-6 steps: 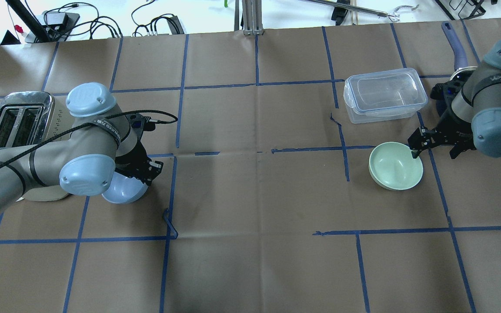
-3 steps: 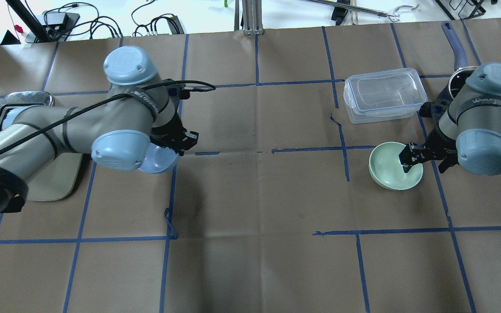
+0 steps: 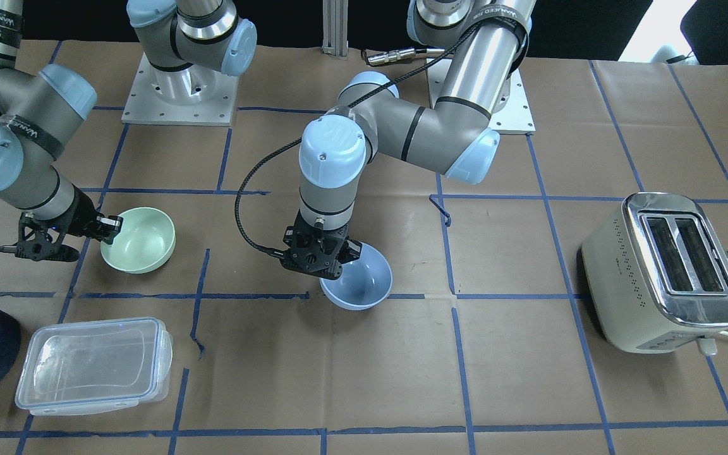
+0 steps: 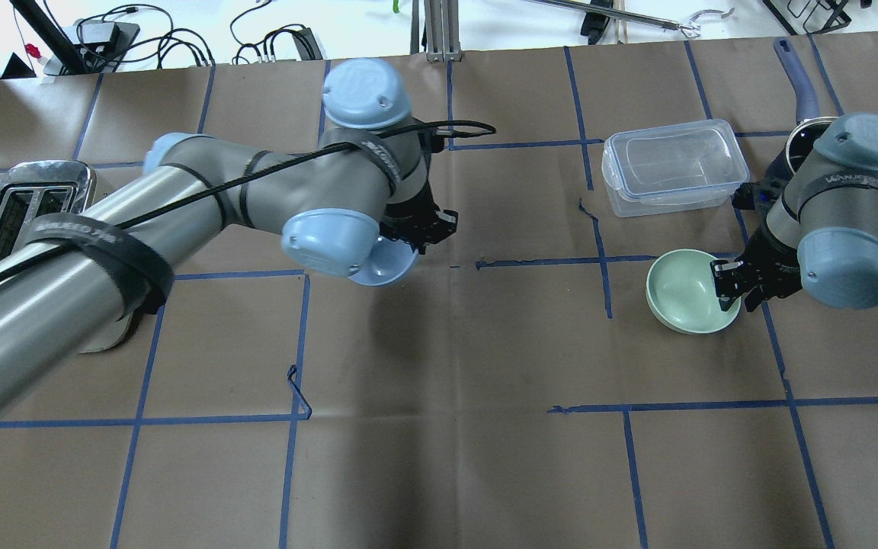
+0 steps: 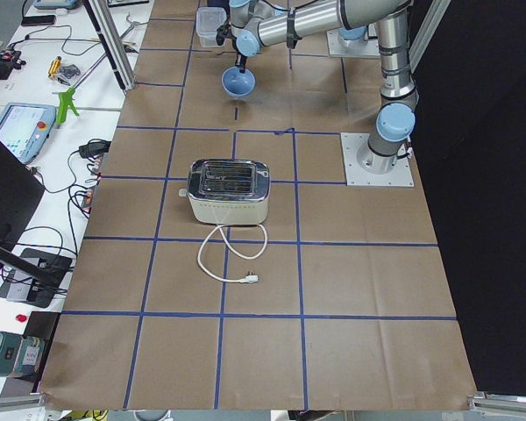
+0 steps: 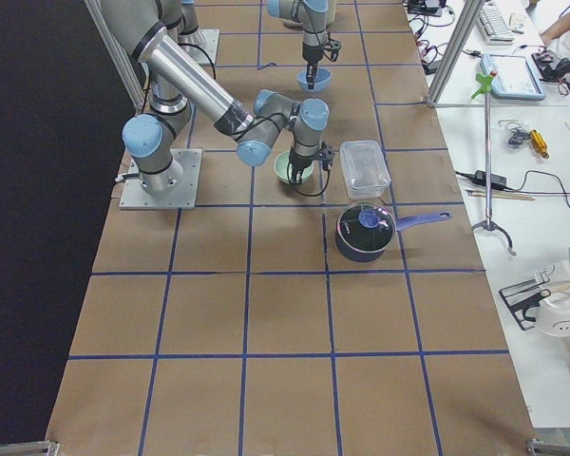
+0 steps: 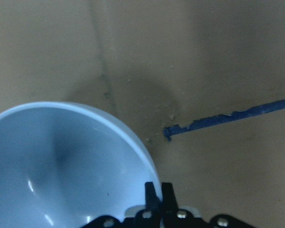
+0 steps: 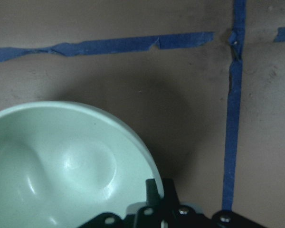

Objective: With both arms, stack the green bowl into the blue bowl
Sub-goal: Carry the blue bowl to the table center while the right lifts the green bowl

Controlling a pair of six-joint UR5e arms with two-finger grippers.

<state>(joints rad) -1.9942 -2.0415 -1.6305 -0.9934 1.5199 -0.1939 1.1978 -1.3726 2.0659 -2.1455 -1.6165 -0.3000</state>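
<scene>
Brown paper covers the desk (image 4: 439, 457), marked into squares by lines of blue tape (image 4: 302, 343). Far to my left stands a cream and chrome toaster (image 4: 20, 210), partly under my left arm.

My left arm reaches toward the middle of the desk. My left hand (image 7: 156, 190) points down with its two fingers pinched together on the rim of the blue bowl (image 4: 393, 268), one finger inside and one outside. The bowl hangs open side up near a tape line at the desk's centre, and its shadow falls on the paper beside it.

Further right, a clear plastic box with its lid on (image 4: 671, 168) sits on the desk. Just beside it, nearer me, is the green bowl (image 4: 683, 293), open side up and slightly tilted, well apart from the blue one. My right hand (image 8: 156, 187) is closing on its rim on the side toward my right arm, fingers almost together with only the bowl's wall between them. It still rests on the paper.

A dark pot with a long handle (image 6: 364, 235) stands beyond my right wrist.
</scene>
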